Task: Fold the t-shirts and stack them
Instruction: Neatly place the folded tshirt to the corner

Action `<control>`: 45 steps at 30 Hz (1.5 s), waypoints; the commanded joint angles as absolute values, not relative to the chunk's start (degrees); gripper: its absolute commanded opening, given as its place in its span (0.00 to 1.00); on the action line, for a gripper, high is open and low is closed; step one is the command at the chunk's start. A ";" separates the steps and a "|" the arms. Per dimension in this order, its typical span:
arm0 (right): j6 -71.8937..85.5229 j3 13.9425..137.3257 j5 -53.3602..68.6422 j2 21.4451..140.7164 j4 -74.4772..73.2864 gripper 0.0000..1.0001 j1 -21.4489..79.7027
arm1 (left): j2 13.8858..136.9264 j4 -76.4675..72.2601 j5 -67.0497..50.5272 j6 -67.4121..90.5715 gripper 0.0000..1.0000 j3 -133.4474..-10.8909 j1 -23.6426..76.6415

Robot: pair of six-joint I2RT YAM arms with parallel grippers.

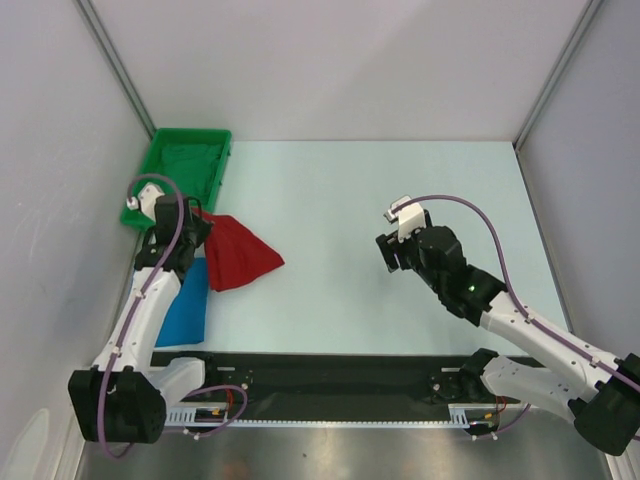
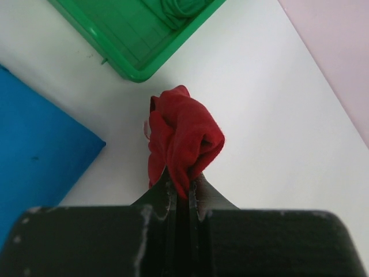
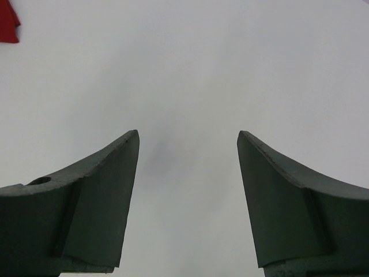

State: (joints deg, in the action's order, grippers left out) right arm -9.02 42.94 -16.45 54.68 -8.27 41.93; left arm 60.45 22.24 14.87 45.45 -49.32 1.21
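The deep red t-shirt [image 1: 240,255] hangs bunched from my left gripper [image 1: 197,222], which is shut on a fold of it above the table's left side. In the left wrist view the red t-shirt [image 2: 183,135] dangles from between my closed fingers [image 2: 169,193]. The bright blue t-shirt [image 1: 187,305] lies folded flat on the table under my left arm; it also shows in the left wrist view [image 2: 34,144]. My right gripper [image 1: 388,252] is open and empty over bare table at the centre right, well apart from both shirts. A corner of the red t-shirt [image 3: 7,23] shows at the far left of the right wrist view.
A green tray [image 1: 180,170] stands at the back left, with green cloth inside [image 2: 179,8]. The enclosure walls rise close on the left, back and right. A black rail [image 1: 330,375] runs along the near edge.
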 commanded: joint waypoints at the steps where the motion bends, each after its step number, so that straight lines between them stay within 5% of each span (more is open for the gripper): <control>1: -8.61 42.89 -16.08 54.40 -5.98 0.73 42.45 | 56.43 25.14 15.65 48.77 0.00 -51.34 0.88; 26: -9.23 41.22 -15.73 54.58 -5.54 0.74 43.24 | 52.12 33.14 26.89 49.23 0.00 -53.53 -3.25; 45: -9.05 39.11 -15.82 53.70 -6.24 0.74 43.16 | 63.98 31.38 17.93 44.65 0.00 -63.45 -13.88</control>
State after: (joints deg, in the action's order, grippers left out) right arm -9.04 39.66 -15.59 55.05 -7.88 42.92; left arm 62.89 34.44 19.62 46.70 -59.11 -12.49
